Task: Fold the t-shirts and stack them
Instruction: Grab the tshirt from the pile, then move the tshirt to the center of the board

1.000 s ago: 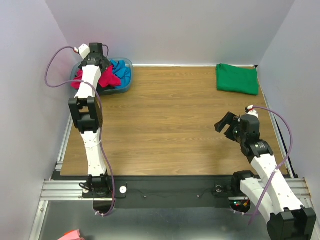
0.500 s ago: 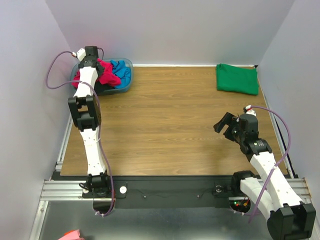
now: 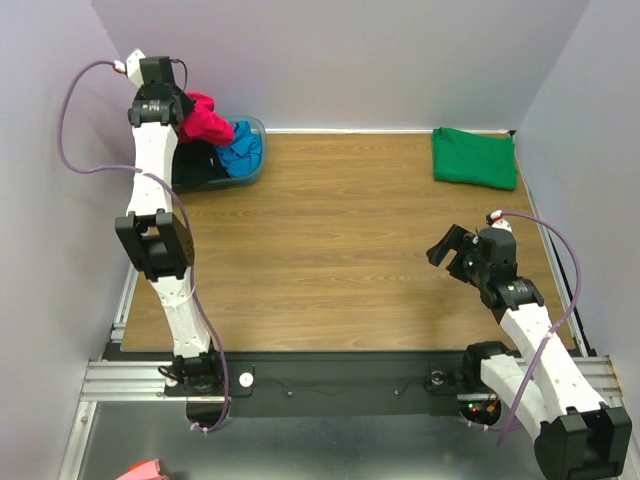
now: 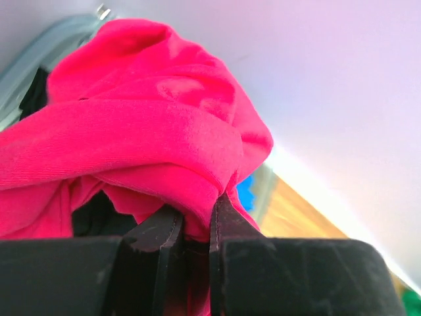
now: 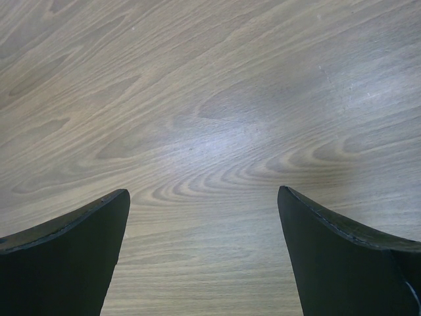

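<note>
Pinching magenta-red t-shirt (image 3: 205, 122) in left fingers (image 4: 218, 220), gap narrow, just above tub (image 3: 252, 172). Holding right fingers (image 5: 72, 257) wide on nothing, well right of tub. Counting one of four done: folded green t-shirt (image 3: 474, 157) on table (image 3: 340, 250), far right of tub. Leaves magenta-red one, plus black t-shirt (image 3: 200, 165) and turquoise-blue t-shirt (image 3: 240, 148) inside tub.

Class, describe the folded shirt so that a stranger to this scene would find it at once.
Start at the wooden table and go to its far right corner, by the wall. The green shirt lies there alone, flat and folded. The red shirt, blue shirt and black shirt are bunched at the tub in the far left corner.
</note>
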`<state>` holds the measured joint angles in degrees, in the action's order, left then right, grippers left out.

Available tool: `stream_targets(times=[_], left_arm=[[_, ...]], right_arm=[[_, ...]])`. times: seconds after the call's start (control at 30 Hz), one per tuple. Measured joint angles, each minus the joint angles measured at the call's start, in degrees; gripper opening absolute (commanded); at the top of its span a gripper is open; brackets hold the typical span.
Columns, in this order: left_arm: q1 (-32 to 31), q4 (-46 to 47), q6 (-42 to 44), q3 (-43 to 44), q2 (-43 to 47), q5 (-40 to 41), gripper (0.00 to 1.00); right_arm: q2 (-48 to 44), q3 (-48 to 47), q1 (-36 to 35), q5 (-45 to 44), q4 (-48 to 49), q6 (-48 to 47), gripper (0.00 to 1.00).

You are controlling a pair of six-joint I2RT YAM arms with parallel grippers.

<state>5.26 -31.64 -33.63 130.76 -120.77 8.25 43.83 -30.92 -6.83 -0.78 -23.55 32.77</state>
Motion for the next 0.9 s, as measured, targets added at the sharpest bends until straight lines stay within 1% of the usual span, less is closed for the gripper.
stream_targets(times=[0.17, 0.27, 0.33, 0.4, 0.43, 0.47, 0.53, 0.57, 0.6, 0.63, 0.7, 0.73, 0.77, 0.87, 0.9], left_arm=[[-0.52, -0.02, 0.63, 0.26, 6.25, -4.37, 0.0], [-2.54, -0.39, 2.6, 0.26, 9.51, -5.57, 0.0], [-6.82, -0.63, 4.83, 0.04, 12.57, -6.05, 0.02], [-12.83, 0.24, 7.13, -1.05, 16.17, -7.08, 0.07], [-17.4, 1.9, 8.15, -2.82, 18.73, -8.17, 0.07], [-20.17, 2.78, 8.59, -4.09, 20.5, -8.79, 0.07], [-28.0, 5.97, 9.79, -8.22, 25.51, -13.46, 0.08], [-30.25, 7.13, 10.21, -9.38, 26.82, -15.85, 0.09], [-32.65, 7.32, 10.32, -9.53, 28.15, -16.5, 0.14], [-34.32, 8.33, 10.84, -10.12, 29.11, -18.34, 0.21], [-36.52, 11.15, 11.41, -13.25, 31.5, -20.55, 0.49], [-37.09, 13.31, 11.45, -17.38, 33.42, -20.28, 0.86], [-37.13, 14.38, 11.58, -21.27, 35.12, -18.73, 0.99], [-36.04, 16.48, 9.49, -35.5, 40.15, -9.33, 0.98], [-35.04, 16.15, 8.11, -41.53, 41.38, -5.86, 0.98]], right_arm=[[0.0, 0.0, 0.0, -0.02, 0.0, 0.0, 1.0], [-0.02, 0.0, 0.0, -0.02, 0.0, 0.02, 1.0], [-0.24, 0.0, 0.0, -0.02, -0.02, 0.02, 1.0], [-0.76, 0.0, 0.0, -0.02, -0.02, 0.02, 1.0], [-1.14, 0.0, 0.0, -0.02, -0.02, 0.02, 1.0], [-1.7, 0.0, 0.0, 0.0, -0.04, 0.02, 1.0], [-3.21, 0.0, 0.0, 0.0, -0.15, 0.07, 1.0], [-3.85, -0.04, 0.0, 0.0, -0.24, 0.07, 1.0], [-5.01, -0.39, 0.0, -0.04, -0.87, 0.24, 1.0], [-6.12, -0.76, 0.0, -0.24, -1.22, 0.28, 1.0], [-8.13, -2.36, 0.0, -2.05, -3.32, 0.85, 1.0], [-8.85, -3.34, 0.0, -3.26, -4.44, 1.29, 1.0], [-10.05, -5.86, 0.0, -5.4, -6.38, 1.51, 1.0], [-11.87, -10.73, 0.0, -9.31, -8.81, 1.51, 1.0], [-12.57, -12.59, 0.0, -10.71, -9.97, 1.49, 1.0]])
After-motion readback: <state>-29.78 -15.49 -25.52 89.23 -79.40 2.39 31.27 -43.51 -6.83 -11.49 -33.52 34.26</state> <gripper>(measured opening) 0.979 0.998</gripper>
